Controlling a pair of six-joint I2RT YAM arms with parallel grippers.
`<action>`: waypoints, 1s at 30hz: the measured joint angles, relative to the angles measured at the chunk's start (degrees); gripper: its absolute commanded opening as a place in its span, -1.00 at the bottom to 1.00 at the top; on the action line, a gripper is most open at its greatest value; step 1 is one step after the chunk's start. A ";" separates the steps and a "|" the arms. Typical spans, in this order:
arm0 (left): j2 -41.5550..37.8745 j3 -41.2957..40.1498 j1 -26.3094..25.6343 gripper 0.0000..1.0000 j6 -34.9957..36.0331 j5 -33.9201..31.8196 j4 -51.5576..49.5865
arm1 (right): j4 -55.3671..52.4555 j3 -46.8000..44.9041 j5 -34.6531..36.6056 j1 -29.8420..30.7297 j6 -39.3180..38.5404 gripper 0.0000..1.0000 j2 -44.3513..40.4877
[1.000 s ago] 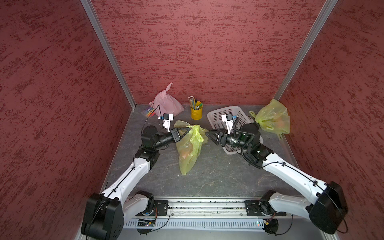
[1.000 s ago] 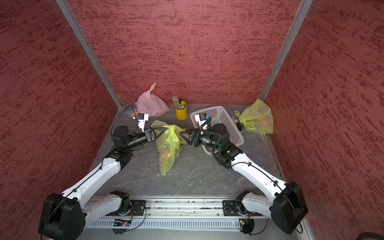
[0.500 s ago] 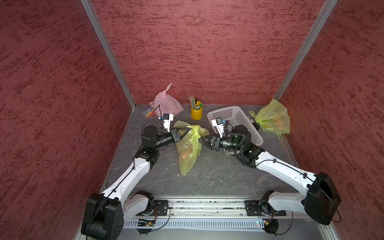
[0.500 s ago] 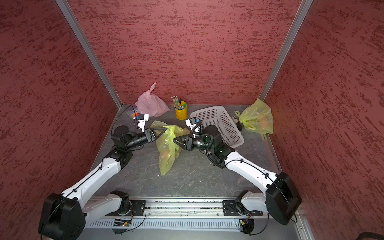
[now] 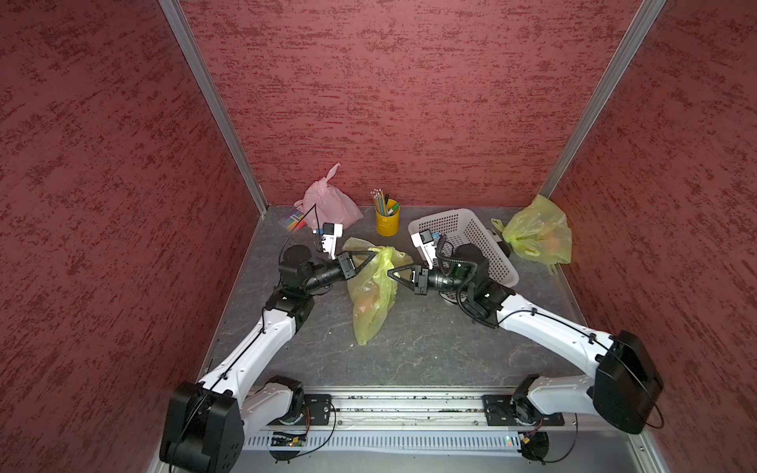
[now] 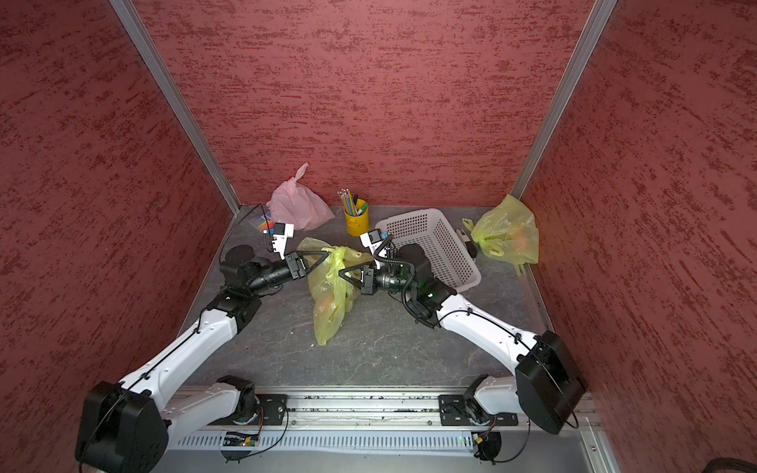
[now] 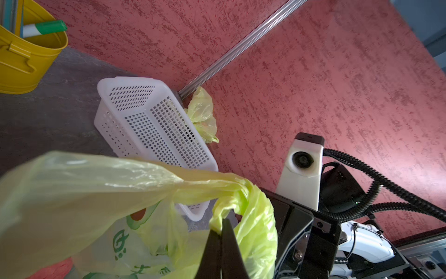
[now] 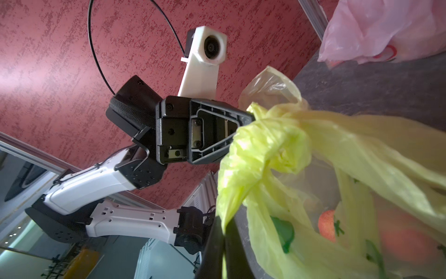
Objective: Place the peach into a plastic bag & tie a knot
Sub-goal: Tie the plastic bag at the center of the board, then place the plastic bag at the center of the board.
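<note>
The left gripper [image 7: 222, 224] has its 2 black jaws pressed together on a twisted strip of film at the mouth of the yellow-green translucent plastic bag [image 5: 370, 295], and the film bunches into a crumpled loop right above the tips. The right gripper [image 8: 224, 228] is likewise clamped, with a thin fold of the same bag's rim pinched between its jaws. In both top views the 2 grippers face each other across the top of the bag, the left gripper [image 5: 375, 257] slightly farther back and the right gripper [image 5: 389, 273] just beside it, with the gathered plastic between them. From there the bag hangs down and trails toward the robot's base, its pointed lower end lying on the dark grey stone-patterned tabletop [image 5: 430, 348]. The round orange peach [image 5: 366, 302] sits inside the bag, in its lower half, and shows through the film; in the right wrist view it [image 8: 407, 241] appears as a blurred orange mass behind green printing. Behind the right arm stands a white perforated plastic basket [image 5: 463, 237], with a second yellow-green bag [image 5: 536, 235] in the far corner beside it. A yellow metal cup holding pencils [image 5: 387, 221] and a pink plastic bag [image 5: 329, 204] stand near the back wall.
</note>
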 measured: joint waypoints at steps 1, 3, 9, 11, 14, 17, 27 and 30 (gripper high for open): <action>-0.02 2.43 0.17 -1.00 2.38 -1.44 -4.07 | -0.57 -0.11 0.66 0.00 -0.26 -1.00 -0.42; 0.17 8.96 0.48 -1.00 7.93 -5.92 -13.51 | -1.64 -0.76 2.19 0.02 -0.68 -1.00 -1.86; 4.94 29.86 5.57 -1.00 23.58 -19.71 -32.46 | -2.51 -5.09 7.45 0.04 -1.79 -1.00 -8.94; 7.67 33.62 9.29 -1.00 26.08 -20.68 -35.39 | -2.54 -6.40 9.09 0.04 -2.27 -1.00 -10.32; 12.17 37.05 12.41 -1.00 28.52 -19.43 -40.33 | -2.54 -7.67 11.39 0.04 -2.97 -1.00 -10.67; 15.02 37.90 13.11 -0.45 29.62 -18.34 -42.95 | -4.50 -8.68 12.44 0.04 -3.67 0.36 -10.56; 6.21 23.76 17.88 0.99 25.20 -23.04 -40.50 | -18.12 -7.58 25.86 -0.46 -7.78 0.98 -7.23; 2.49 19.10 18.40 0.99 25.03 -27.10 -38.99 | -18.97 -6.49 37.83 -1.05 -8.11 0.98 -9.07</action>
